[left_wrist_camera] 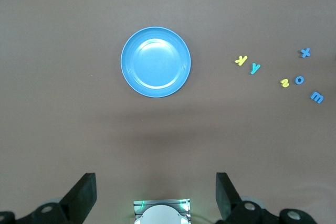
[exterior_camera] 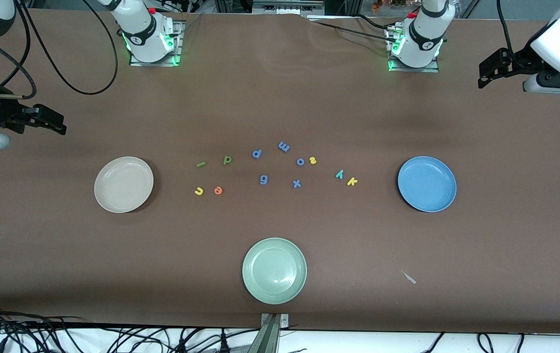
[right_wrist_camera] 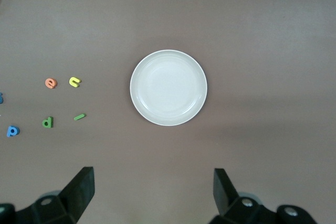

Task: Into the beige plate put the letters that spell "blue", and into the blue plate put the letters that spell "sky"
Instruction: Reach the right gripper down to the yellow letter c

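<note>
Jaws on both grippers are spread wide and empty: left gripper (exterior_camera: 486, 73) waits high over its end of the worktop (exterior_camera: 280, 98), right gripper (exterior_camera: 49, 122) likewise. All three plates are bare. Green l (exterior_camera: 201, 164), b (exterior_camera: 227, 160), yellow u (exterior_camera: 199, 191), orange e (exterior_camera: 218, 190) lie near the beige plate (exterior_camera: 123, 184); s (exterior_camera: 313, 160), y (exterior_camera: 340, 174), k (exterior_camera: 352, 182) near the blue plate (exterior_camera: 427, 184). Stray blue letters (exterior_camera: 264, 179) sit between, so picks need care.

My table (exterior_camera: 280, 98) is covered edge to edge in a matte brown sheet, evenly lit, with soft shadows. Green light glows on the metal mounting plates (exterior_camera: 155, 60) along its top edge. Past the bottom edge, black cables (exterior_camera: 64, 338) tangle over a white floor beside a metal bracket (exterior_camera: 274, 326).
</note>
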